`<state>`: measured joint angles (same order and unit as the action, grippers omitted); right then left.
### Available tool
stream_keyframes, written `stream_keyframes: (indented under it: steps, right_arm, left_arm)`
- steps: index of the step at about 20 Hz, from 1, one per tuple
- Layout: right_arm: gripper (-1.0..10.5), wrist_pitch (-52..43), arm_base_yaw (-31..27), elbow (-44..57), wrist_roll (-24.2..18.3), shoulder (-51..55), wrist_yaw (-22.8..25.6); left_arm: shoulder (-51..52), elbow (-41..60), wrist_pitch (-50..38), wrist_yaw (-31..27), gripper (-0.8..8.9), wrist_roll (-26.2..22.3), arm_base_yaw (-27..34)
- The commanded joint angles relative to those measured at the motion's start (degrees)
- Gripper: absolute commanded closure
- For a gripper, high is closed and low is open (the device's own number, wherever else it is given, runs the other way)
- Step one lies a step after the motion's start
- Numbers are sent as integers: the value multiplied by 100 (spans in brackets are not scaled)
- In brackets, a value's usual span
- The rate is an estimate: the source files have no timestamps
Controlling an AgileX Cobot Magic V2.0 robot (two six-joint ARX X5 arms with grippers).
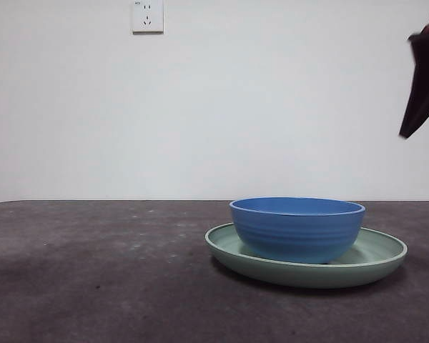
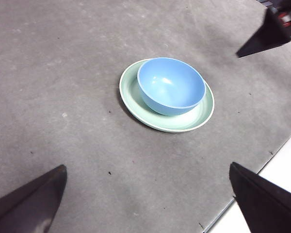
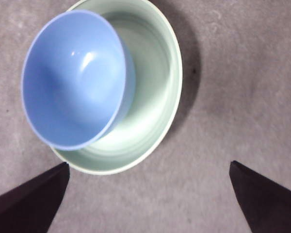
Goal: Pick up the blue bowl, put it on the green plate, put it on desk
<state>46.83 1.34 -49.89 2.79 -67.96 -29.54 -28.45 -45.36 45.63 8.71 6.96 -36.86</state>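
The blue bowl (image 1: 297, 229) sits upright inside the green plate (image 1: 375, 263), a little off-centre, and the plate rests on the dark desk (image 1: 93, 286). My right gripper (image 3: 148, 164) is open and empty, high above and beside the plate (image 3: 153, 97) and bowl (image 3: 72, 77). It shows as a black tip at the front view's upper right (image 1: 422, 78). My left gripper (image 2: 147, 166) is open and empty, well back from the bowl (image 2: 170, 85) and plate (image 2: 131, 97). It is out of the front view.
A white wall with a socket (image 1: 147, 16) stands behind the desk. The desk's edge (image 2: 262, 170) runs near the plate in the left wrist view, where the right gripper's tip (image 2: 266, 35) also shows.
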Motion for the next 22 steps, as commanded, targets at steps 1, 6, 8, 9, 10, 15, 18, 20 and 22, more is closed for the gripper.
stream_keyframes:
  steps: [1, 6, 8, 9, 10, 15, 18, 20, 22]
  right_arm:
    - [483, -280, 114, -105, -173, -339, 13]
    - [568, -765, 302, -105, -245, -964, 304]
    - [568, -831, 339, -105, -247, -1150, 304]
    - [569, -868, 354, -105, -251, -1257, 304]
    - [569, -931, 380, -105, -251, -1366, 308]
    - [601, -1246, 492, -105, -245, -1805, 304]
    - [686, -1405, 564, -101, -243, -1923, 302]
    - [722, -1453, 601, -101, -236, -1961, 304]
    - [726, -1469, 603, -101, -214, -1978, 304]
  left_arm:
    - [-17, -48, -46, -9, 251, 13, -33]
    - [-17, -48, -46, -9, 251, 11, -33]
    - [-17, -48, -48, -7, 251, 11, -33]
    - [-17, -48, -46, -9, 251, 11, -33]
    - [-17, -48, -48, -9, 251, 11, -33]
    - [-17, -48, -48, -9, 251, 11, -33]
    - [-17, -48, -48, -9, 251, 11, -33]
    - [-17, -48, -46, -9, 251, 11, -33]
    - [-17, -48, -48, -9, 251, 11, -33]
